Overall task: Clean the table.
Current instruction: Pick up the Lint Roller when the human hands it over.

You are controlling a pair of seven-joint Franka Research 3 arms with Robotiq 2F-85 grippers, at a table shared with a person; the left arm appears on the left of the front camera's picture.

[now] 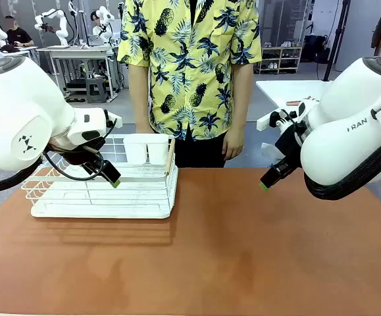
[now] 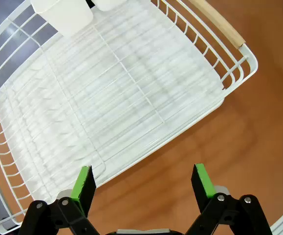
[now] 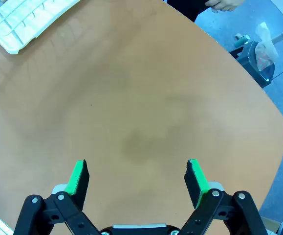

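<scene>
The left hand (image 2: 143,180) hangs open above the near edge of the dish rack (image 2: 107,98). The right hand (image 3: 137,174) gapes empty over the bare surface (image 3: 146,88) beneath it. Lowering the left could snag the wires and drag the rack.

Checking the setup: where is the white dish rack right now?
Front view: the dish rack sits at the left of the table, below the left claw.

1. Reddish-brown table (image 1: 243,257), matte top, mostly bare.
2. White wire dish rack (image 1: 104,194) with its tray sits on the far-left part.
3. Faint darker smudge (image 3: 136,144) on the top.
</scene>
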